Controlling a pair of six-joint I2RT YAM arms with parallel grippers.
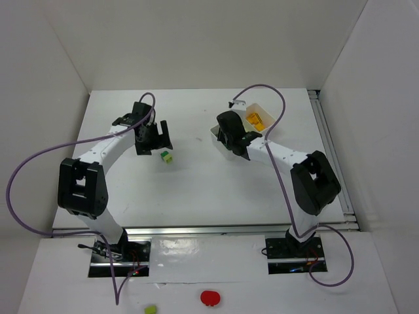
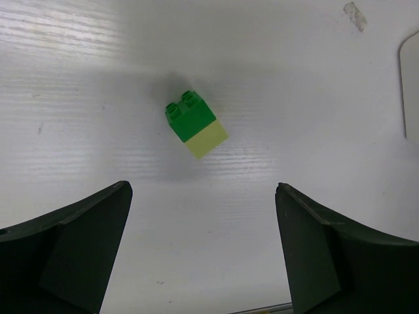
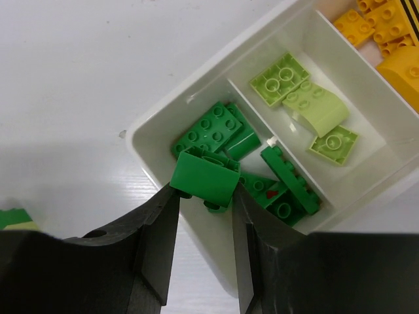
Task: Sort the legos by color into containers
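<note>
Two grippers we see: right gripper (image 3: pixel 204 196) pinching dark green brick (image 3: pixel 204 175) at rim of white tray (image 3: pixel 145 139); left gripper (image 2: pixel 203 190) spread wide near green-on-lime brick stack (image 2: pixel 195 124) on surface (image 2: pixel 65 98).

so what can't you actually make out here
Top view: the right arm covers most of the white tray; only orange bricks show.
Right wrist view: the orange compartment runs off the frame corner, so no brick count.
Top view: lime thing at the bottom edge is too small to name.
</note>
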